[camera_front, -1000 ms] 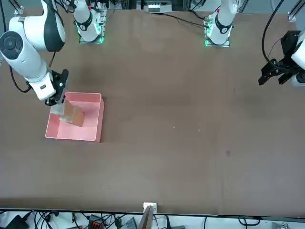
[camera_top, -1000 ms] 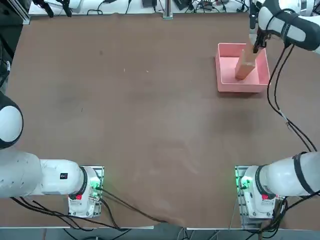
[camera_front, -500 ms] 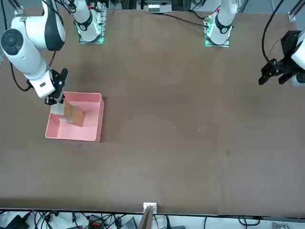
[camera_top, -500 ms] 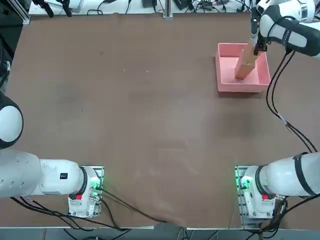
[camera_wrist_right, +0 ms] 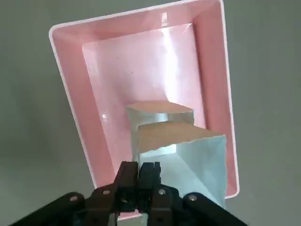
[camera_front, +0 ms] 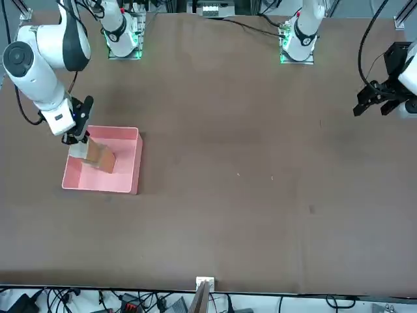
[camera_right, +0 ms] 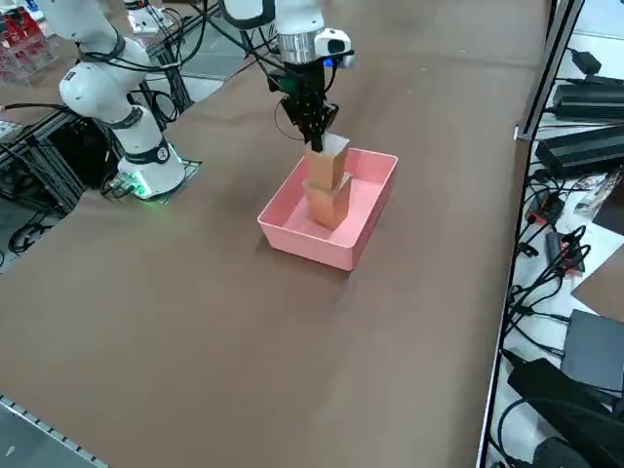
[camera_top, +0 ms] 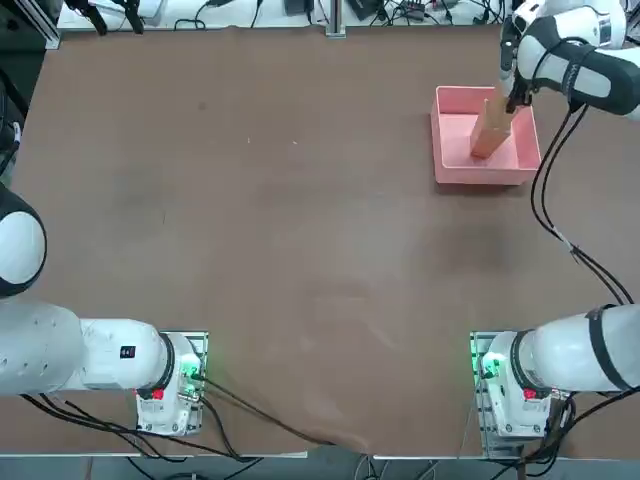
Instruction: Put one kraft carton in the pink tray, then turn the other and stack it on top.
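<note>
The pink tray (camera_top: 455,170) (camera_front: 98,186) (camera_right: 312,244) (camera_wrist_right: 70,94) lies at the far right of the table. Two kraft cartons stand stacked inside it. The lower carton (camera_right: 330,207) (camera_wrist_right: 160,110) rests on the tray floor, and the upper carton (camera_right: 330,166) (camera_wrist_right: 197,160) sits on top with its whitish end up. In the top view the stack (camera_top: 490,130) shows as one tan block. My right gripper (camera_top: 513,98) (camera_front: 77,137) (camera_right: 318,142) (camera_wrist_right: 139,176) points down at the upper carton's top edge, shut on its thin wall.
Brown table surface stretches around the tray on all sides. Cables and power supplies (camera_right: 585,146) lie beyond the table's right edge. The arm's black cable (camera_top: 545,190) hangs just right of the tray.
The right arm's wrist has shifted slightly toward the near edge. The gripper's tip and both cartons stay where they were.
</note>
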### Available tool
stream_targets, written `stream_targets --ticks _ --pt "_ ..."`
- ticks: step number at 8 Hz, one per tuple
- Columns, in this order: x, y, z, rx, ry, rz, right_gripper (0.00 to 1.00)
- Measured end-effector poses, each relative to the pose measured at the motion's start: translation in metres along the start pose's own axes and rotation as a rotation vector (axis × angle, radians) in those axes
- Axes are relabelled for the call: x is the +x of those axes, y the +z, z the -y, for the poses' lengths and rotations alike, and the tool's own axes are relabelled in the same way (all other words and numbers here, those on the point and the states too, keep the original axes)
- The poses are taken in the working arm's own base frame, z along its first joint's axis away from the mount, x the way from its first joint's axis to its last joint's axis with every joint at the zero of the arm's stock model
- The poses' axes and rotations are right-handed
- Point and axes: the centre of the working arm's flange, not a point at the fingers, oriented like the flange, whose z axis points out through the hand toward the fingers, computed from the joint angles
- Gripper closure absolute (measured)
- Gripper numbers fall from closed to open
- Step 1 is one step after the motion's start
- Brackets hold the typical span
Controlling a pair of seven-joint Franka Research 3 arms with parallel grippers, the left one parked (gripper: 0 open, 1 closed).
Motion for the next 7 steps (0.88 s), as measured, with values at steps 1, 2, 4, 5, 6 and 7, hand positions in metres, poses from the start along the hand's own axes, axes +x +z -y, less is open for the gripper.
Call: stream_targets --ticks 1,2,4,5,6,7 --pt "0.001 0.004 0.000 0.004 0.002 0.001 0.95" --pt "0.001 0.009 0.000 0.011 0.007 0.003 0.91" --pt "0.002 0.016 -0.001 0.020 0.045 0.006 0.72" --pt "0.002 0.017 -0.002 0.020 0.061 0.003 0.55" --pt "0.002 0.014 -0.003 0.017 0.081 -0.002 0.38" --pt "0.001 0.008 -0.006 0.018 0.098 -0.004 0.20"
